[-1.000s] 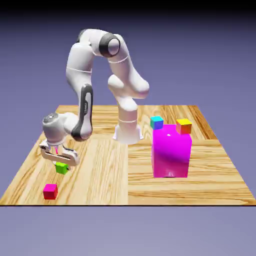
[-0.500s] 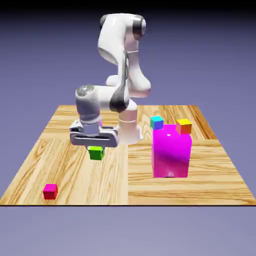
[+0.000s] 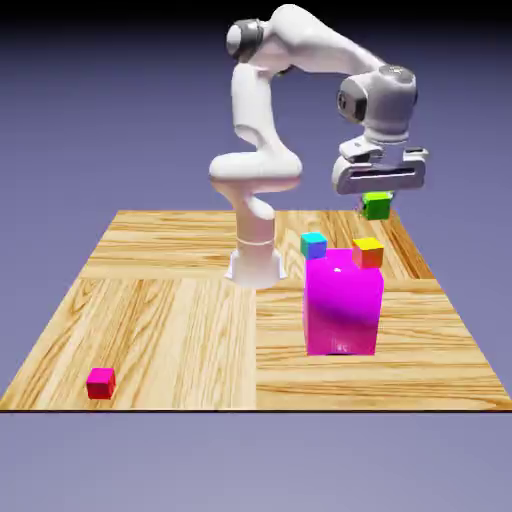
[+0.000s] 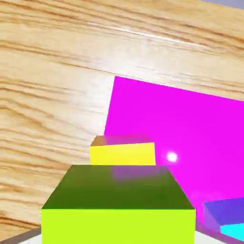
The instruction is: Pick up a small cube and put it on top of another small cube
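The gripper hangs high above the table, clamped on the small lime-green cube, which sits directly beneath the hand between the fingers. The held cube is airborne at roughly twelve o'clock from the orange-yellow cube, well apart from it. That cube rests on the big magenta block. In the hand view the green cube fills the lower frame.

Elevated table-wide view, close downward tool view
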`<action>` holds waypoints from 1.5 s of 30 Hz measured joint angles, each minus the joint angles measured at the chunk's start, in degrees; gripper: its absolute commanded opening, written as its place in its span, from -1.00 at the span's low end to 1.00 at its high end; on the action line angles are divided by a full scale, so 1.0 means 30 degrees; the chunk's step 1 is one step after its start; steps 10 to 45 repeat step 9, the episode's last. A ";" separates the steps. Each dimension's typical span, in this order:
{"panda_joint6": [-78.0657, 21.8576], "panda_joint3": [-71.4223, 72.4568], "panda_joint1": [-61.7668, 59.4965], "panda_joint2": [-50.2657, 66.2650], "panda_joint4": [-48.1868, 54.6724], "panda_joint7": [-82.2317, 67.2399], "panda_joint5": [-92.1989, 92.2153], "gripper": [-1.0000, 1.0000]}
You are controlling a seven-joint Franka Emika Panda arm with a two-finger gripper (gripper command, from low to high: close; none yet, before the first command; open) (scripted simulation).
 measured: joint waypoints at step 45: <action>-0.1284 -0.0276 -0.0051 -0.0373 0.0911 0.0012 -0.0183 1.00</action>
